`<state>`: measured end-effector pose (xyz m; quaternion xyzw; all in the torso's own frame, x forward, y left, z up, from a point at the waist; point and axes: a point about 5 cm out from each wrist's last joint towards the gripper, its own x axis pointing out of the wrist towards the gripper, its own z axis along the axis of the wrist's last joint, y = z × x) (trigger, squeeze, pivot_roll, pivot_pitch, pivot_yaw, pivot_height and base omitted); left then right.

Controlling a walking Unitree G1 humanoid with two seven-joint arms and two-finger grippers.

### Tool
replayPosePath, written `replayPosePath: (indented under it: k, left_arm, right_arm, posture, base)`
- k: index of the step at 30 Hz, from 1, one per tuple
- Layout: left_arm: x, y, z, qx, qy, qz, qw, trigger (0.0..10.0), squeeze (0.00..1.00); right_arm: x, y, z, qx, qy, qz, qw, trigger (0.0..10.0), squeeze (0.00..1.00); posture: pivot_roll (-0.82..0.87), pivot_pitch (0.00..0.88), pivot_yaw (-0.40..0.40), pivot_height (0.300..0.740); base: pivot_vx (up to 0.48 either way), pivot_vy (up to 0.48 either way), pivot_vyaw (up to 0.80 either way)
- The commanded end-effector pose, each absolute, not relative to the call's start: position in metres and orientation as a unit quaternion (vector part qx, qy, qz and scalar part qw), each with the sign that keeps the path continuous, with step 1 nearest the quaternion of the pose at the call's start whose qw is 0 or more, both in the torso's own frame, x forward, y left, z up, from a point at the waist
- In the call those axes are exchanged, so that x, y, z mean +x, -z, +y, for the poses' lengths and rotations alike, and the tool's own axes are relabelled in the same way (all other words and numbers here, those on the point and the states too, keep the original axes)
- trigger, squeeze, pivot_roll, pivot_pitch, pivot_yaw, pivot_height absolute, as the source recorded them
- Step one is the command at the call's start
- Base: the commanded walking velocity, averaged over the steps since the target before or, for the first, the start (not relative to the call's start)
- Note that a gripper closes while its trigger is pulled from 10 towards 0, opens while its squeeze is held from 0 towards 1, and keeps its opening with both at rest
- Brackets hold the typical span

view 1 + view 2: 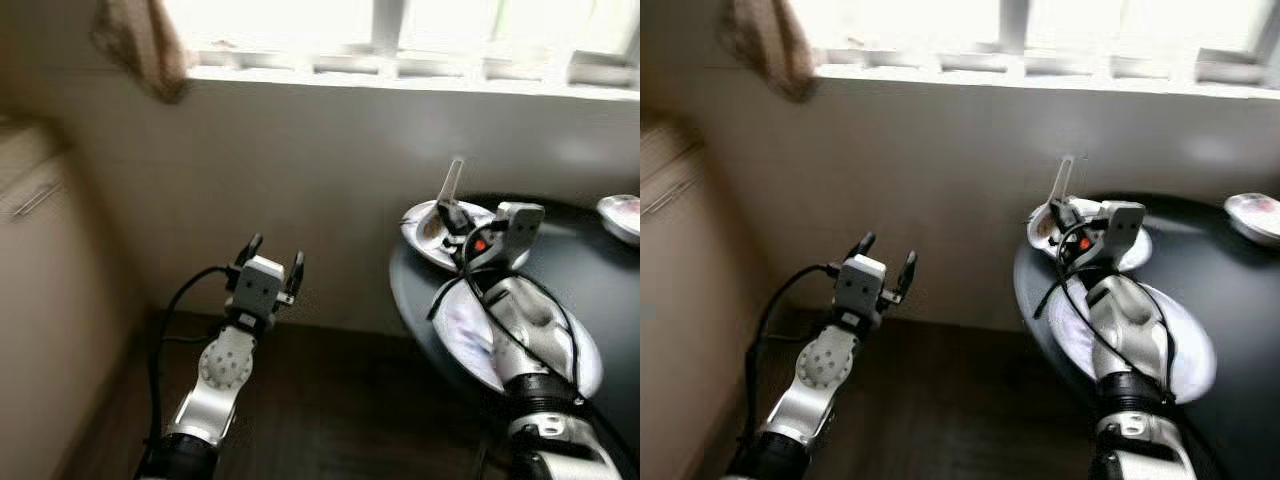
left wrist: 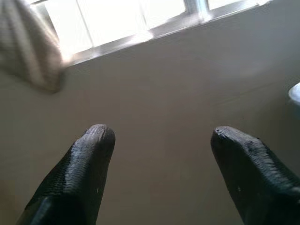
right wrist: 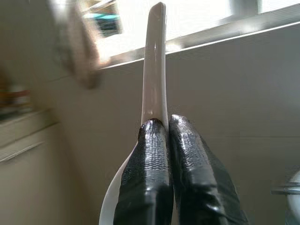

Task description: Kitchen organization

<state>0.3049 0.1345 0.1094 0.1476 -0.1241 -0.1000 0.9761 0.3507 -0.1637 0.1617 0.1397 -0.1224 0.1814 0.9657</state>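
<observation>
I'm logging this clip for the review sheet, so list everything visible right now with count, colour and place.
Table: one, round, black, at the robot's right under the window.
Plates: three, white, on the table; one at the near edge under the right arm, one behind it by the table's left rim, one at the far right.
Spoon: one, white, handle pointing up, held over the rear plate.
Window sill: one, white, along the top of the wall.
Cloth: one, brownish, hanging at the upper left.
Cabinet: one, beige, at the far left.
Floor: dark wood.
Right tool: black fingers shut on the spoon.
Left tool: black fingers open, raised over the floor, facing the wall.
</observation>
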Motion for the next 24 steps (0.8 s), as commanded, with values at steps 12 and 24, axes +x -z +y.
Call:
replayPosePath:
  k: [12,24]
  left_arm:
    - [0.306,-0.115,0.133,0.146,0.093,-0.145,0.974,10.0,0.00]
    - [0.309,-0.124,0.137,0.134,0.059,-0.165,0.975,10.0,0.00]
  right_arm:
    - [0.338,-0.154,-0.160,0.133,-0.154,-0.119,0.972,0.0,0.00]
    - [0.338,-0.158,-0.146,0.110,-0.165,-0.127,0.972,0.0,0.00]
  posture:
    - [0.03,0.000,-0.017,0.740]
    - [0.04,0.000,-0.024,0.740]
  base:
    - [0.000,0.000,0.80]
    - [0.105,0.000,0.80]
